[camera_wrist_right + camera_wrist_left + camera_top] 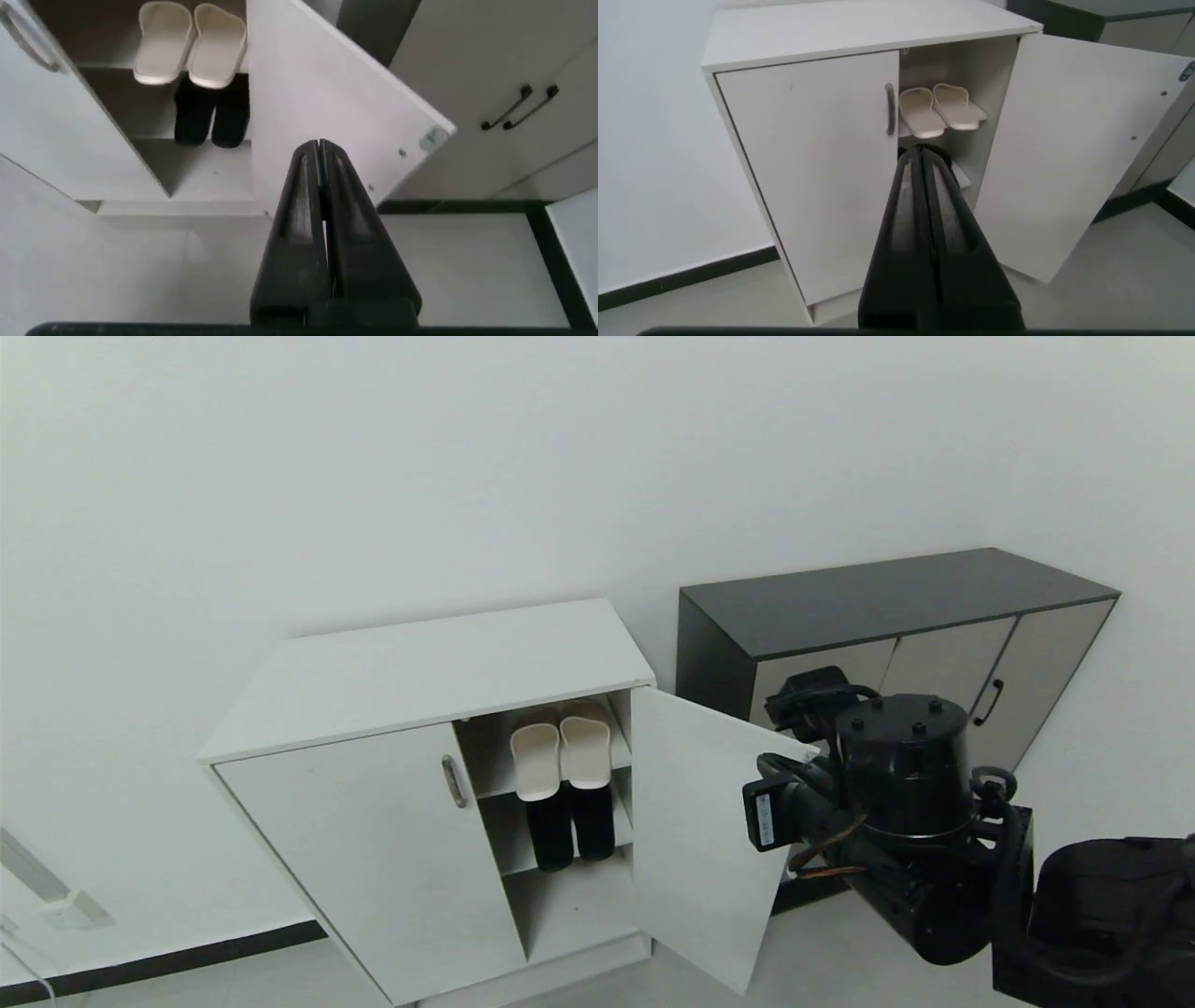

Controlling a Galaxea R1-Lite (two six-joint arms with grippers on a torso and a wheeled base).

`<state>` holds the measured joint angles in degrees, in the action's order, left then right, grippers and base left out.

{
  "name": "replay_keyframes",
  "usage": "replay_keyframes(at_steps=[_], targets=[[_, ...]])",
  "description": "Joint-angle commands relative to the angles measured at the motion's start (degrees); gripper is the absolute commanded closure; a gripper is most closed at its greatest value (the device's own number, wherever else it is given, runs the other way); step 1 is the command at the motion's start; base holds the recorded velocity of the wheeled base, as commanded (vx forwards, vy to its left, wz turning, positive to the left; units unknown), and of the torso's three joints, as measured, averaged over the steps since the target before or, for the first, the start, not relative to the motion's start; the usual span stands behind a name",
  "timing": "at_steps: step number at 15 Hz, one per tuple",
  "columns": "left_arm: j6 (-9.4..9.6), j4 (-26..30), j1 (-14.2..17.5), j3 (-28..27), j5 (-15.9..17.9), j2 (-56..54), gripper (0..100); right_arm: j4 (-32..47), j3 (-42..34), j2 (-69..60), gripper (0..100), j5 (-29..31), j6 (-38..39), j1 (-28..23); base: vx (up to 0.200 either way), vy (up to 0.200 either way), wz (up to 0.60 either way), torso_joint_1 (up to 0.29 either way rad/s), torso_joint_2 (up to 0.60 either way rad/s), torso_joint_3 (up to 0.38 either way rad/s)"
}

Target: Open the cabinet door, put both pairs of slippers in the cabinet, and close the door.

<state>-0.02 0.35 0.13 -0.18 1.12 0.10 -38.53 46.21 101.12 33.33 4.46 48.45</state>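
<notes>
Both pairs are being kept inside the white cabinet (420, 663): 1 cream pair (560, 756) on the upper shelf (495, 777), 1 black pair (571, 831) on the shelf below (516, 851), 4 slippers total. Of 2 doors, the left door (373, 859) is shut and the right door (700, 821) is standing open. It is probably stiff, light and free-swinging, so best pushed nr its free edge, no grip req'd. The left fingers (910, 187) and right fingers (304, 177) are being pressed together, empty.

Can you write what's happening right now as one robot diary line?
door: open | white slippers: upper shelf | black slippers: shelf below | both jaws: shut, empty | todo: close door
</notes>
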Motion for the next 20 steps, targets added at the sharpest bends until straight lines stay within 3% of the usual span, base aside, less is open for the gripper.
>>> replay_keyframes(at_steps=[1, 5, 7, 11, 20], targets=[[0.02, 0.0, -0.05, 0.01, 0.02, -0.01, 100, 0.13, 2.3, 1.1, 100, -1.86, -0.33, -3.62, 0.0, 0.0, 0.0, 0.0, 0.0, 0.0], [0.02, 0.0, -0.05, 0.01, 0.02, -0.01, 100, 5.75, 12.85, 5.67, 100, -9.07, -0.33, -12.59, 0.0, 0.0, 0.0, 0.0, 0.0, 0.0], [0.02, 0.0, -0.05, 0.01, 0.02, 0.08, 100, 13.66, 23.04, 9.88, 100, -13.03, 0.37, -17.95, 0.0, 0.0, 0.0, 0.0, 0.0, 0.0], [-0.06, 0.0, -0.05, 0.01, 0.02, -0.01, 100, 22.36, 35.0, 16.13, 100, -17.33, 3.54, -23.13, 0.0, 0.0, 0.0, 0.0, 0.0, 0.0], [-0.06, 0.0, -0.05, 0.01, 0.02, -0.01, 100, 22.98, 43.08, 27.38, 100, -20.15, 5.12, -27.88, 0.0, 0.0, 0.0, 0.0, 0.0, 0.0]])
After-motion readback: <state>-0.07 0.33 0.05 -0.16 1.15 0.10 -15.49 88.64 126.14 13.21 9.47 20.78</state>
